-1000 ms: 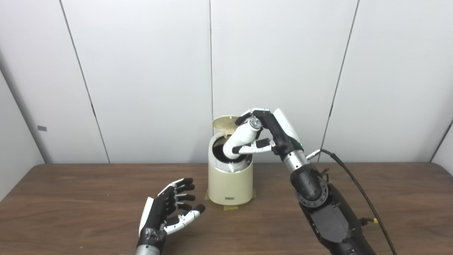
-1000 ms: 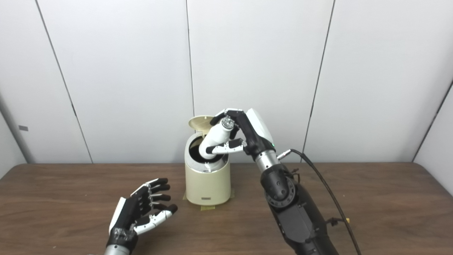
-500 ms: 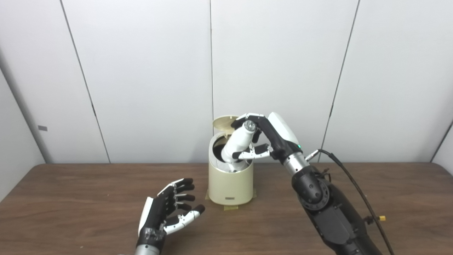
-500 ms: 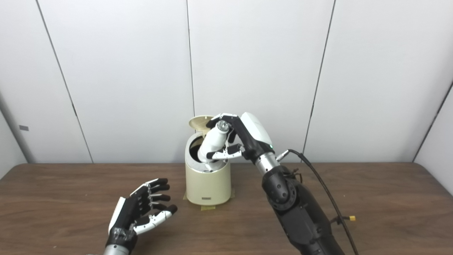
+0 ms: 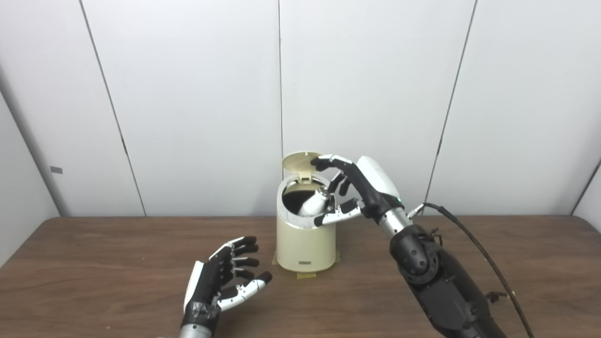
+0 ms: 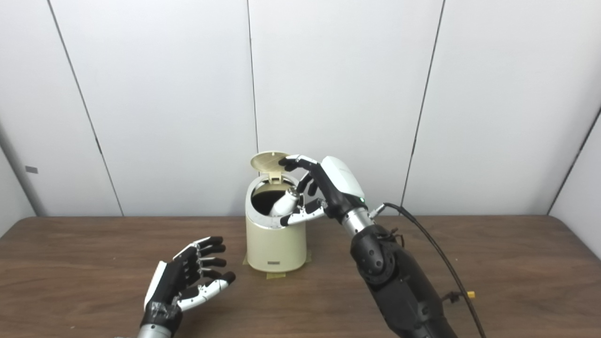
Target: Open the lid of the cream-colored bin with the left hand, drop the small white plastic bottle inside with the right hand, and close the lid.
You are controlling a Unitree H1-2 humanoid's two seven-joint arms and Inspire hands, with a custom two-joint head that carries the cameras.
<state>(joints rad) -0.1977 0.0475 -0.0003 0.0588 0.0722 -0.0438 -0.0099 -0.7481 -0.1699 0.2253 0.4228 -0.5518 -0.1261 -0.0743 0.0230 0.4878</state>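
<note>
Left eye view and right eye view both cut off our two arms at the bottom edge, and the lower body of the small white plastic bottle (image 5: 315, 202) is hidden inside the cream-colored bin (image 5: 305, 244); only its neck and grey cap end show, tilted, leaning toward the right side of the bin's opening. We cannot tell how deep the bottle reaches, nor whether it touches the bin's floor.

The bin stands on the wooden table (image 5: 94, 263), toward its far edge, with strips of tape at its base. Its lid (image 5: 300, 161) stands raised at the back of the opening. A black cable (image 5: 474, 244) runs along the right arm, to the right of the bin. White wall panels close the scene behind the bin.

Our right hand (image 5: 359, 188) hangs over the right side of the bin, fingers spread apart and holding nothing. One fingertip lies at the lid's right edge; the thumb lies at the bin's rim, just beside the bottle; we cannot confirm contact.

Our left hand (image 5: 220, 277) hovers open, palm facing right, left of and nearer than the bin, fingers apart, empty.
</note>
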